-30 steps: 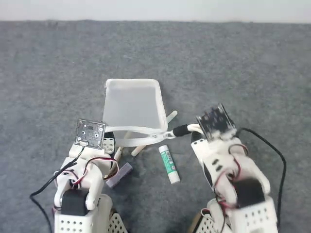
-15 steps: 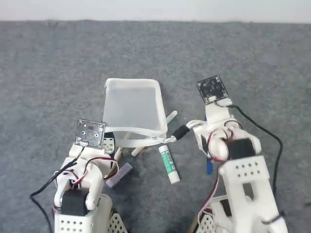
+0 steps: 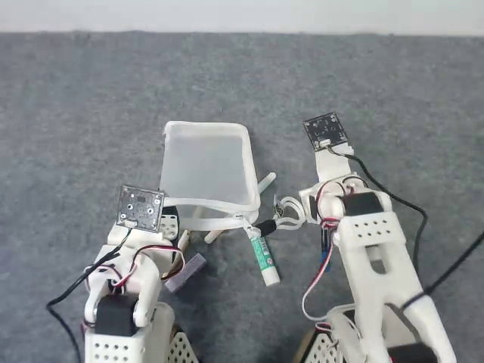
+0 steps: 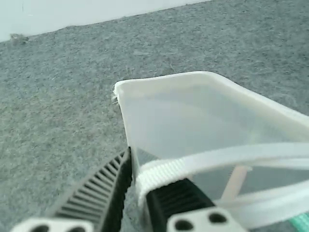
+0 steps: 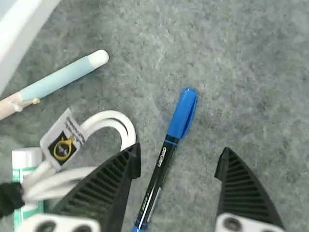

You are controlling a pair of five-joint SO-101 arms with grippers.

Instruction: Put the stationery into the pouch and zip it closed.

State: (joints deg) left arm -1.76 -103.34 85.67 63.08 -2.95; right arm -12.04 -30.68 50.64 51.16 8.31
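At the high view's lower left, the left gripper (image 4: 137, 182) clenches the zipper rim of the translucent pouch (image 3: 206, 162), which lies centre. The right gripper (image 5: 179, 153) hangs spread astride the blue pen (image 5: 182, 112). Closing askew could snag the white pull cord (image 5: 110, 115) alongside, dragging the pouch.

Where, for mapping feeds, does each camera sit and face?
High view: fixed above, looking down on the pouch and arms.
Left wrist view: on that arm, facing the pouch its left hand clamps.
Right wrist view: on that arm, facing down past its open right hand at the blue pen.
Shared: glue stick in high and right wrist views.
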